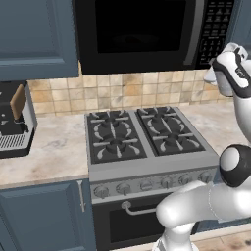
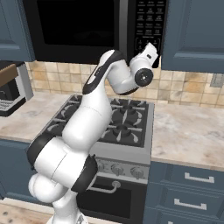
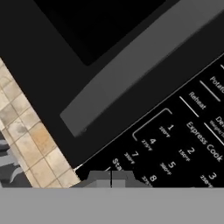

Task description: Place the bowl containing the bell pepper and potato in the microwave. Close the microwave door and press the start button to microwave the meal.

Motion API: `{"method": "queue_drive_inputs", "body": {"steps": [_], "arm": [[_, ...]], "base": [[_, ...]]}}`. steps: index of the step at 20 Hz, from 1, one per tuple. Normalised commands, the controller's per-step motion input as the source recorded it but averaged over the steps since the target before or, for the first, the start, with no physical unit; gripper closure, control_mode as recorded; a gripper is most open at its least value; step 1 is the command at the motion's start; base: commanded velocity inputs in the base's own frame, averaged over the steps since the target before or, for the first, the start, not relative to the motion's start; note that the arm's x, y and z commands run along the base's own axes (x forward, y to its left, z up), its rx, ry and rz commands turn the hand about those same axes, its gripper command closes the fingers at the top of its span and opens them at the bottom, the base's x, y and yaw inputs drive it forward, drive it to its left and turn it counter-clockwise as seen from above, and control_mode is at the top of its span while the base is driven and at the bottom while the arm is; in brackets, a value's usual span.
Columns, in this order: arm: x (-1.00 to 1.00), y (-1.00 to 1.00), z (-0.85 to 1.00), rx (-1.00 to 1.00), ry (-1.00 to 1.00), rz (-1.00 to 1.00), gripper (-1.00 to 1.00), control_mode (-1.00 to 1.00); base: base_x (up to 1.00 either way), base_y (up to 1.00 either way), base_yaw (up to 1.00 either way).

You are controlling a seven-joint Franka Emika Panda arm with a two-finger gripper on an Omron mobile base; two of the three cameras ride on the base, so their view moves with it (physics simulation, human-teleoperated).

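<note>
Because the microwave door point(image 1: 139, 32) is flush with the black body, the step in hand seems to be the last one: pressing the start button. The microwave point(image 2: 87, 30) hangs above the stove point(image 1: 144, 142), at 12 o'clock in both base views, with the keypad point(image 3: 183, 144) as a strip on its right side. The gripper point(image 3: 111, 179) is closed tight, its two tips together with nothing between them, and it sits just in front of the lowest rows of the keypad, at 6 o'clock in the hand view.

As a judgement, a keypad button is stiff and flat and needs no grasp at all. A short, straight push with the closed tips should be enough, placed on the middle of the button, because a push at the edge could slide to the next key. The glass of the door is more fragile and should not be hit.

The hand view gives the printed digits, the words "Reheat" and "Express Cook", and the grey handle point(image 3: 131, 70) running toward 1 o'clock; the letters near the tips are partly hidden. The base views cannot show this print, but they show the coffee machine point(image 1: 14, 117) at 9 o'clock and the counter point(image 2: 188, 131) at 3 o'clock. The bowl, the pepper and the potato I cannot make out behind the dark glass.
</note>
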Motion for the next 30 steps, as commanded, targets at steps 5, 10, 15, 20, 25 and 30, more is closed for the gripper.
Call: {"method": "queue_drive_inputs", "body": {"steps": [5,10,15,20,25,30], "arm": [[0.13,-0.01,-0.06,0.02,0.0,0.0,1.0,-1.0],[0.11,0.0,-0.01,0.01,0.0,0.0,1.0,-1.0],[0.15,0.0,0.0,0.0,0.0,0.0,1.0,-1.0],[0.17,0.0,0.0,0.01,0.0,0.0,1.0,-1.0],[0.18,0.0,-0.04,0.02,0.0,0.0,1.0,-1.0],[0.18,-0.02,-0.08,0.03,0.0,0.0,1.0,-1.0]], "base": [[0.0,0.0,0.0],[0.0,0.0,0.0],[0.0,0.0,0.0],[0.0,0.0,0.0],[0.0,0.0,0.0],[0.0,0.0,0.0]]}}
